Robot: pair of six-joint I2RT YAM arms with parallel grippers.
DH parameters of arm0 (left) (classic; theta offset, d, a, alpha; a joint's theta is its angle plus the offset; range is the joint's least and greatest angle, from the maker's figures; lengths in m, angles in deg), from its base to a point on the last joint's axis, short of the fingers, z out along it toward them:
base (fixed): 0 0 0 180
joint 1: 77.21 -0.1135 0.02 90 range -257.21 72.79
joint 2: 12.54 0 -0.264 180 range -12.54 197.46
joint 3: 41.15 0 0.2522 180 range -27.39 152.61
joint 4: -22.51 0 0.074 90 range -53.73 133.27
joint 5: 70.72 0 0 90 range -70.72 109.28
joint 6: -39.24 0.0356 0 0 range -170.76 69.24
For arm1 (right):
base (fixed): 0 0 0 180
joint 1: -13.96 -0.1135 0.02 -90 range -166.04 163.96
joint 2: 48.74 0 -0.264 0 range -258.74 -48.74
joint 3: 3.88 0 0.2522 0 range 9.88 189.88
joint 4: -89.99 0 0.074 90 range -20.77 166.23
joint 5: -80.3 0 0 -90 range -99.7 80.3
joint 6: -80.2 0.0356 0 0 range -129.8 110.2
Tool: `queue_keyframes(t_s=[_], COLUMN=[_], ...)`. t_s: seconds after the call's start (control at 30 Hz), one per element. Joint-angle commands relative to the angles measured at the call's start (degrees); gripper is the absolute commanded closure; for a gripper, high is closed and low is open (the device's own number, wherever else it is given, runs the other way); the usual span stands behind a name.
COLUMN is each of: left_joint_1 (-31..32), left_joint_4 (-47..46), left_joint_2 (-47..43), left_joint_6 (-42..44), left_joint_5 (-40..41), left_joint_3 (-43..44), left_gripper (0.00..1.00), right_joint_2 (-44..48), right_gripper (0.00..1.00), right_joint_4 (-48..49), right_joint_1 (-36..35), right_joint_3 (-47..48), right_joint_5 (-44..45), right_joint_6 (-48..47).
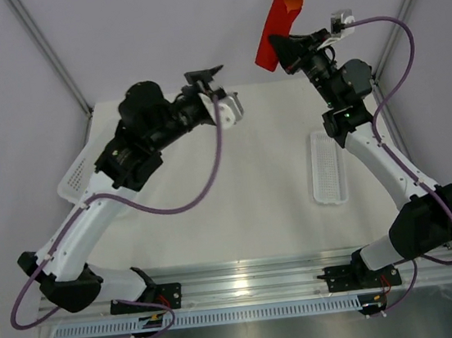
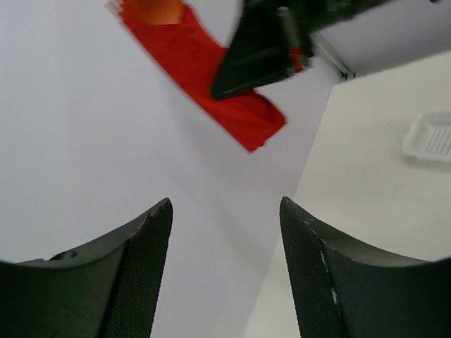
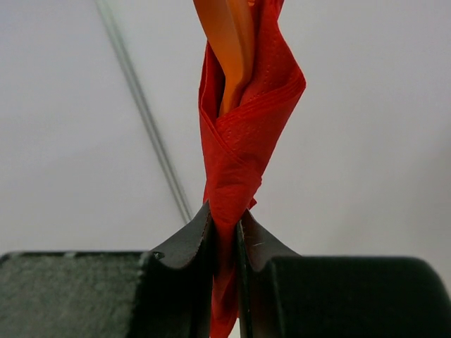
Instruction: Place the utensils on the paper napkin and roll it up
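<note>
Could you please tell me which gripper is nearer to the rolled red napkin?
Right. The right gripper is shut on the paper napkin, held up in the air; the left gripper hangs open, apart from it.

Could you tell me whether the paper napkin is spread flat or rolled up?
Rolled up: the paper napkin is a narrow red roll pinched in the right hand, with an orange utensil showing at its open end.

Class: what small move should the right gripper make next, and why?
Probably hold the right gripper steady in the air for the left gripper to take the roll: it is shut on the rolled napkin, a utensil pokes out its top, and the roll hangs clear of the table.
</note>
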Motion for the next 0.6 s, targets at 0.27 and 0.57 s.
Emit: queue_keyframes(t_s=[0.27,0.57], left_joint_1=[-15.55,-14.76], left_joint_4=[14.63,13.84], left_joint_2=[-0.10,2.62], left_joint_6=[-41.46,-42.08], left_joint_5=[-24.96,-35.24], left_joint_3=[10.96,12.27], left_gripper=[0.22,0.16], right_joint_2=[8.53,9.24], right_gripper=[1.00,1.00], right_joint_4=[7.75,2.75], right_joint_1=[3.69,-2.11], right_joint_3=[-2.54,-0.43], right_joint_5=[-44.40,-50.21], right_joint_6=[-11.07,-17.65])
